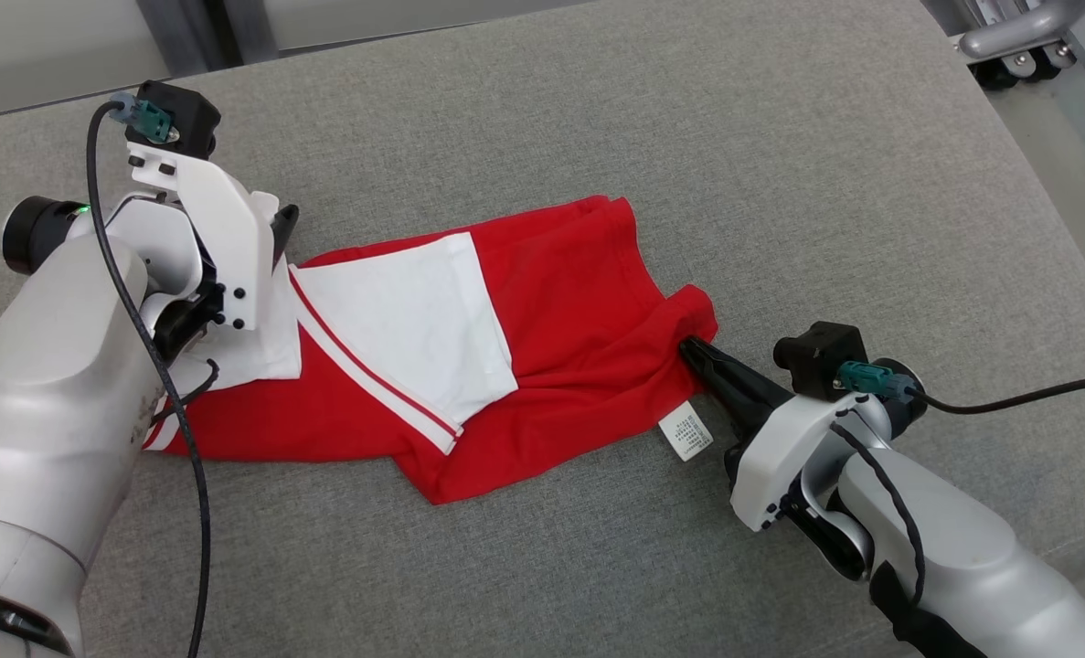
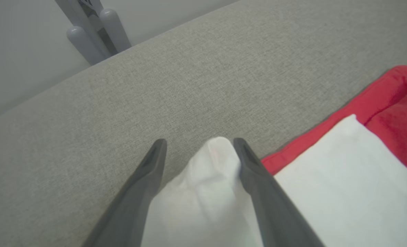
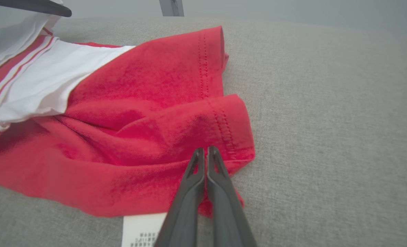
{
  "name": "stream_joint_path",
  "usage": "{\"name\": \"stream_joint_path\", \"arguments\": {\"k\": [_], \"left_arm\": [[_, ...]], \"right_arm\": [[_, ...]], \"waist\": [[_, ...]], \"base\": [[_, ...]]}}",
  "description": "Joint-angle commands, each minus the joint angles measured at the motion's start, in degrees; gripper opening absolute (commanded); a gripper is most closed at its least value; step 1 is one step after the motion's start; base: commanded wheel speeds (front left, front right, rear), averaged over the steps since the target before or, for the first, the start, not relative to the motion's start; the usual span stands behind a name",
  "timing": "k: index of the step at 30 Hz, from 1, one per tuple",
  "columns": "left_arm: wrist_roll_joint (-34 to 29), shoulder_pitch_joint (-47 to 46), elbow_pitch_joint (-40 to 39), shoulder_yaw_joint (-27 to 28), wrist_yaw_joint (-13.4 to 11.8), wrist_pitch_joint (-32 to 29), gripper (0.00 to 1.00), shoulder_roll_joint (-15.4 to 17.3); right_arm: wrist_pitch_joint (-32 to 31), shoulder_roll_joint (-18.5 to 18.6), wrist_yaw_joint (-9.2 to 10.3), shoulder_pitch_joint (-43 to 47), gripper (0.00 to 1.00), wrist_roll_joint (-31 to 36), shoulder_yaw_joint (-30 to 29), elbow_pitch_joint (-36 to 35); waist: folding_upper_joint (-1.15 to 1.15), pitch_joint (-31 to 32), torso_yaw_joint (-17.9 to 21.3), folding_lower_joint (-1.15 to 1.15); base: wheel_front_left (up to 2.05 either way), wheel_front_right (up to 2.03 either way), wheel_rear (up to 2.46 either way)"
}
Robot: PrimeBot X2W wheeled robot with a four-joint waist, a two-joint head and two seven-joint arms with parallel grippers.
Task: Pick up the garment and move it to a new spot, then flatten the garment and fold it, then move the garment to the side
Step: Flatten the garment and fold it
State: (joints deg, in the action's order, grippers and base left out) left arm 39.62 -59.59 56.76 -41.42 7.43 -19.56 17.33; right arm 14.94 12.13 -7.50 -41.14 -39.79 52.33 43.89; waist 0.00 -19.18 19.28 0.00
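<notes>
My right gripper [image 3: 206, 151] is closed, its 2 fingers pressed together on the hem at the garment's [image 1: 579, 302] red corner, the one nearest the bench's [image 1: 780, 137] right edge. A white care label [image 1: 686, 429] lies on the grey cloth just beside those fingers. My left gripper [image 2: 198, 145] stands with its fingers spread wide, and a fold of white fabric bulges up between them. I cannot tell whether they press it. The garment lies about mid-bench, well back from the far edge, rumpled and partly doubled over. Its white panel [image 1: 396, 311], which has red stripes along one edge, lies on top of the red cloth.
</notes>
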Motion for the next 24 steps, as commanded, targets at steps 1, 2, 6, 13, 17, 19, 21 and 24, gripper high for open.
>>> {"name": "stream_joint_path", "arguments": {"k": [1, 2, 6, 13, 17, 19, 21, 24], "left_arm": [[0.2, -1.2, 0.9, -0.6, 0.0, 0.3, 1.0, 0.1], [0.3, -1.3, 1.3, -1.0, 0.0, 0.2, 1.0, 0.0], [1.3, -1.8, 2.3, -2.0, 0.0, -0.1, 0.0, -0.4], [4.0, -2.2, 1.9, -2.6, 0.0, 1.5, 0.0, -0.8], [5.8, -2.2, 1.6, -2.4, 0.0, 3.8, 0.0, -1.1], [6.7, -2.1, 1.5, -2.4, 0.0, 5.1, 0.0, -1.1], [7.6, -2.0, 1.3, -2.3, 0.0, 6.5, 0.0, -1.0], [9.1, -1.4, 0.6, -2.2, 0.0, 8.4, 0.0, -1.1]], "right_arm": [[0.4, 0.0, 0.02, -0.3, 0.0, -0.4, 0.0, 0.4], [0.4, 0.1, 0.02, -0.3, 0.0, -0.5, 0.0, 0.5], [0.4, 0.4, 0.01, -0.1, 0.0, -0.5, -0.3, 0.3], [0.4, 0.9, 0.02, 0.5, 0.0, -0.4, -0.8, 0.5], [0.3, 1.5, 0.01, 0.8, 0.0, -0.6, -1.1, 0.5], [0.3, 1.9, 0.02, 1.0, 0.0, -0.9, -1.3, 0.5], [0.3, 2.5, 0.01, 1.4, 0.0, -1.2, -1.6, 0.3], [0.3, 3.7, 0.02, 1.9, 0.0, -1.8, -2.1, 0.4]], "waist": [[0.0, 0.0, 0.1, 0.0], [0.0, 0.0, 0.1, 0.0], [0.0, 0.2, 0.0, 0.0], [0.0, 1.0, -1.0, 0.0], [0.0, 2.3, -2.4, 0.0], [0.0, 3.3, -3.3, 0.0], [0.0, 4.4, -4.3, 0.0], [0.0, 6.3, -6.1, 0.0]], "base": [[0.0, 0.0, 0.0], [0.0, 0.0, 0.0], [0.0, 0.0, 0.0], [0.0, 0.0, 0.0], [0.0, 0.0, 0.0], [0.0, 0.0, 0.0], [0.0, 0.0, 0.0], [0.0, 0.0, 0.0]]}}
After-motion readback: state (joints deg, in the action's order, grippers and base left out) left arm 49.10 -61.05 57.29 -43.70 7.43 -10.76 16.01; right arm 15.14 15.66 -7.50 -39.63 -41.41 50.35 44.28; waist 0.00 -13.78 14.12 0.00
